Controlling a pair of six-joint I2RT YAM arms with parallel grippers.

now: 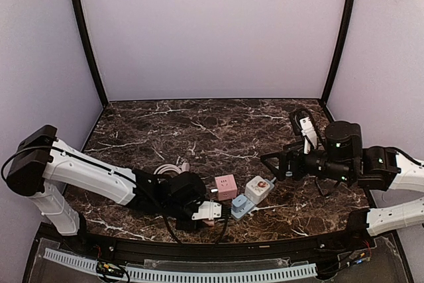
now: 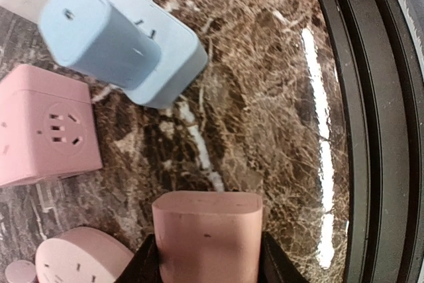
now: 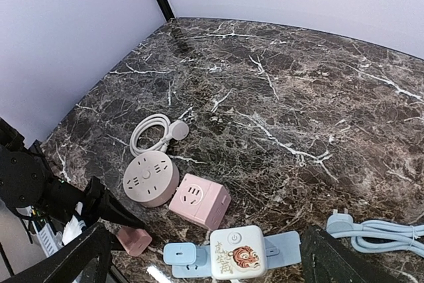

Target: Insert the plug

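The pink plug (image 2: 207, 220) sits on the table-edge side of the pink cube socket (image 2: 43, 127), near it but apart. The left gripper (image 2: 209, 250) pinches the plug, with its fingers (image 2: 147, 264) narrowed against both flanks. The plug's long axis runs along those fingers, and its free end points at the blue adapter (image 2: 99, 34). On the far side of the cube, the right gripper (image 1: 271, 166) is spread wide and holds nothing.

The dark brown polished stone tabletop (image 1: 199, 124) is veined in white. Near its front edge, the dusty-pink rounded plastic plug (image 2: 207, 236) matches the pink plastic cube socket (image 1: 226, 186). The round socket disc (image 3: 150, 177) is a paler beige-pink. Further right, the flat power strip (image 3: 281, 250) is pale blue, and the white cube adapter (image 3: 237, 252) bears an orange tiger cartoon.
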